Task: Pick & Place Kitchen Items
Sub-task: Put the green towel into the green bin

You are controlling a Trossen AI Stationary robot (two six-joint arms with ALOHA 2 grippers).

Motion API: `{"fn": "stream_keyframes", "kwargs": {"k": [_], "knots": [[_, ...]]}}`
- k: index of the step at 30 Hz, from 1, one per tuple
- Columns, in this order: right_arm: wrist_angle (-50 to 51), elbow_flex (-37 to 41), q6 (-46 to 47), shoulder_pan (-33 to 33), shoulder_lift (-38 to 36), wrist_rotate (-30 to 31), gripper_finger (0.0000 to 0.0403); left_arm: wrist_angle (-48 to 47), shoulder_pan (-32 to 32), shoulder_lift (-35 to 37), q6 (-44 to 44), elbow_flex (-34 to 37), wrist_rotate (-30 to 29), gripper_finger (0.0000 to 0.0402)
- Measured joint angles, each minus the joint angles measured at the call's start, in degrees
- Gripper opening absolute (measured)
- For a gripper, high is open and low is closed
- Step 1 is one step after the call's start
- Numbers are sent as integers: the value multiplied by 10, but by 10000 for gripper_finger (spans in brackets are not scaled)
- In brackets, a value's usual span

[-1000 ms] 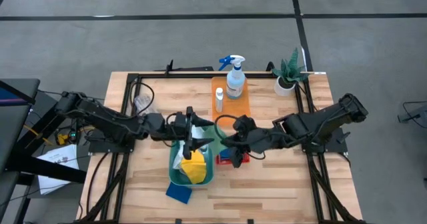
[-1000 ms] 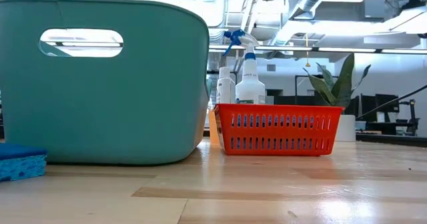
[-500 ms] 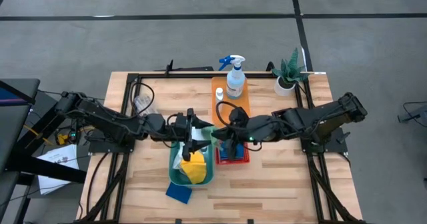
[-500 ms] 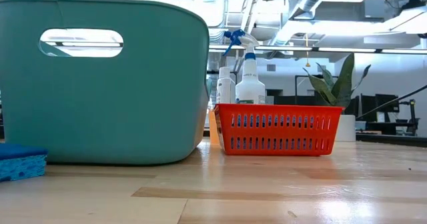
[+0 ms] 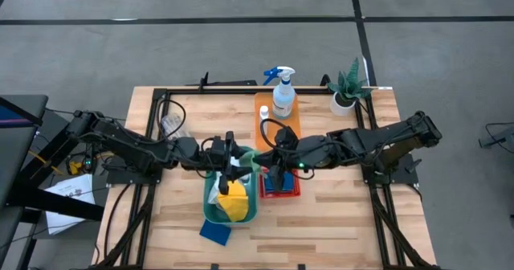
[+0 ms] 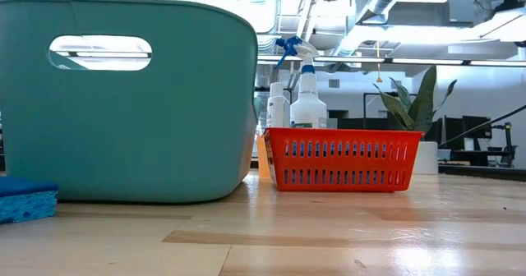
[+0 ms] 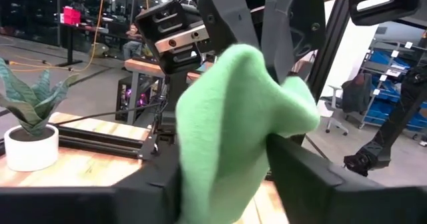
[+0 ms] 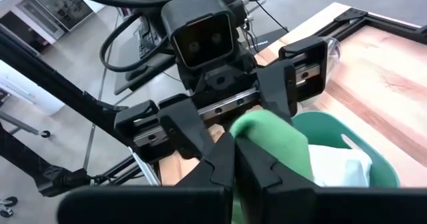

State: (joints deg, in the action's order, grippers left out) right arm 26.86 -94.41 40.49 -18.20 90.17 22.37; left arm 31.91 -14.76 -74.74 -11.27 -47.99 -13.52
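Right gripper clamps green cloth above teal tub, apparently for drop-in; left gripper partly open, closing around it.

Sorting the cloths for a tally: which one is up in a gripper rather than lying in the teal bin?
The green cloth, pinched between the right gripper's fingers above the teal bin. The yellow cloth and white cloth lie inside it.

Even, bright overhead light is cast on the wooden table, with only soft shadows. In the low view, glare is seen on the tabletop at lower right and ceiling lights are blown out. The green cloth is rendered blurred in the left wrist view.
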Motion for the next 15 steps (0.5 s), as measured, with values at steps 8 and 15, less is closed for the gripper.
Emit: {"fn": "stream_keyframes", "kwargs": {"k": [8, 15], "knots": [[5, 0, -5, 0, 0, 0, 0, 1, 0, 4, -16, 0, 5, 20], [0, 0, -20, -5, 1, 1, 25, 0, 0, 7, -17, 0, 13, 4]]}}
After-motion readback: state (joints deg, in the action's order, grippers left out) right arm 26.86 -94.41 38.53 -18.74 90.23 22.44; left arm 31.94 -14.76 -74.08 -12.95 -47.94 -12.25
